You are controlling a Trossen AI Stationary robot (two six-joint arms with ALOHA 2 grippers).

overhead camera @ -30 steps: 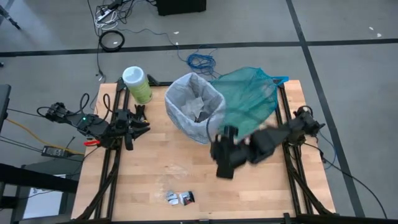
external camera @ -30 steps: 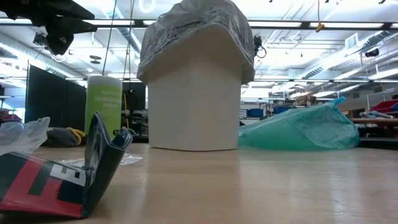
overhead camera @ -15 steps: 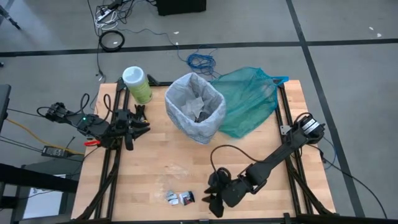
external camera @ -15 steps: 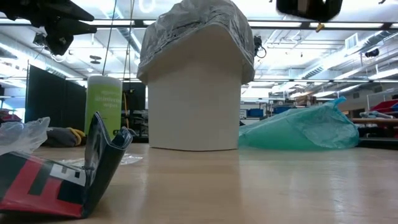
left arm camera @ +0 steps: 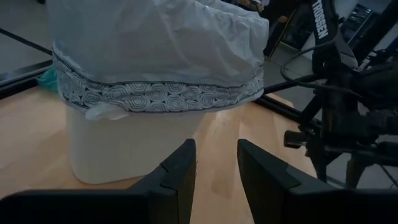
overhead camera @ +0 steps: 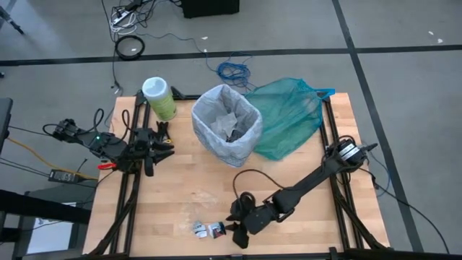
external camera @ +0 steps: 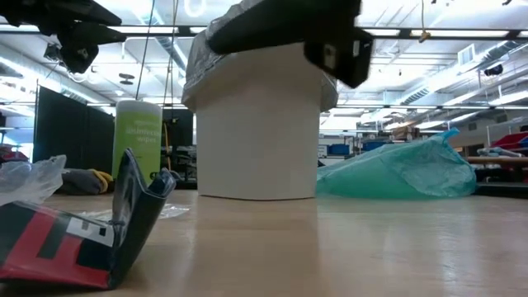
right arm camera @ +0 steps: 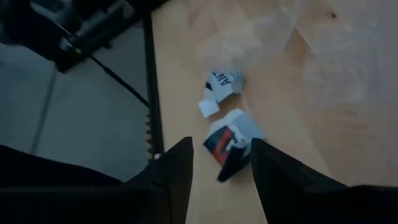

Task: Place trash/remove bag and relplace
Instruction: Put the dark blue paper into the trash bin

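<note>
Fingers of the right gripper stand parted and empty above the red-and-white wrapper; this trash lies near the table's front edge, well apart from the bin; crumpled, it looks light and soft, best pinched across its raised fold; left gripper open, waiting left of the bin, whose bag stays fitted.
</note>
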